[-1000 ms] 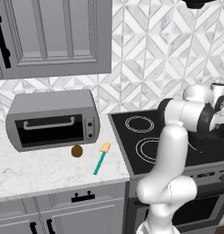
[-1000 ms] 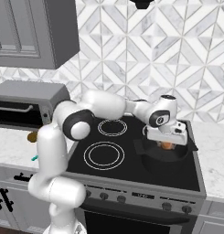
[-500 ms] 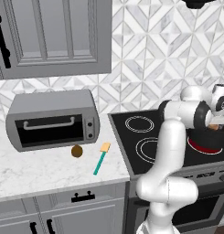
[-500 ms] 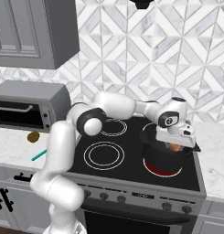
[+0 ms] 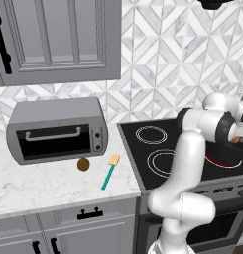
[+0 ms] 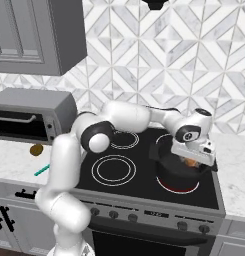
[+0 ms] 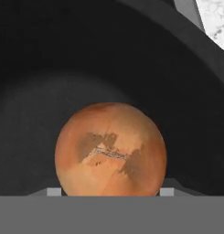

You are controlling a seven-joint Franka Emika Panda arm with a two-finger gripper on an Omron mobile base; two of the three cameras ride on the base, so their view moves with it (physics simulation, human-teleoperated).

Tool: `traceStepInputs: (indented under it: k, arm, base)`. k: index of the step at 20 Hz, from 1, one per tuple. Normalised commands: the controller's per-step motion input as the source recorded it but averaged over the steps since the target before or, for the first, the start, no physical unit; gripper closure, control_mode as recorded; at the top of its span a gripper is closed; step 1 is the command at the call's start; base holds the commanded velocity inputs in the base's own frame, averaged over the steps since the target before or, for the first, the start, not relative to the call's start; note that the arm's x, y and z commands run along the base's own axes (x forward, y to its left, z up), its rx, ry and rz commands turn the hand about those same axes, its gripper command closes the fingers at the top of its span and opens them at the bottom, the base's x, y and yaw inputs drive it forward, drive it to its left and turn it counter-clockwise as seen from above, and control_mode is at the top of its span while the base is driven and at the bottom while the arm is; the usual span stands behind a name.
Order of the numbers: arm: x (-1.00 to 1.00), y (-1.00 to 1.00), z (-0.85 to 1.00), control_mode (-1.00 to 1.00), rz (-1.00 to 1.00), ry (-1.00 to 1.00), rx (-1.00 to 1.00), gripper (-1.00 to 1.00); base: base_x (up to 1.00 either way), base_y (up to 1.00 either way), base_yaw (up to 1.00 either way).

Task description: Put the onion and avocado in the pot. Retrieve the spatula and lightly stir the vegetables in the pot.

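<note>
Over the stove (image 6: 144, 175), at its front right ring, the first step of the task is judged to be in hand: the onion is being delivered into the pot (image 6: 181, 170). The pot is seen resting on that ring, with the arm stretched across the cooktop above it. The gripper (image 6: 193, 161) is held just above the pot's opening, and the onion (image 7: 111, 150) is seen clamped between its fingers, with the dark interior of the pot directly beyond it in the hand view. Whether the onion touches the pot floor cannot be told.

A release is judged to be called for next, then a reach back to the counter (image 5: 48, 181), where the avocado (image 5: 83, 164) lies in front of the toaster oven (image 5: 56, 130). The spatula (image 5: 109, 171) lies just beside the avocado, apart from it.
</note>
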Motion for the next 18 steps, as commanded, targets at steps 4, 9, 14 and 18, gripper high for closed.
traceStepInputs:
  k: [4,9,14,18]
  arm:
    - [-0.11,0.76,-0.18,-1.0,0.0,-0.15,0.0,1.0]
    - [0.0,0.47,-0.13,-1.0,0.0,0.02,0.0,-1.0]
    - [-0.17,-0.05,0.04,-1.0,0.0,0.01,0.0,-1.0]
    - [-0.39,-0.25,0.36,-1.0,-0.06,0.02,0.0,-1.0]
  base:
    - [0.0,0.0,0.0]
    - [0.0,0.0,0.0]
    - [0.0,0.0,0.0]
    - [0.0,0.0,0.0]
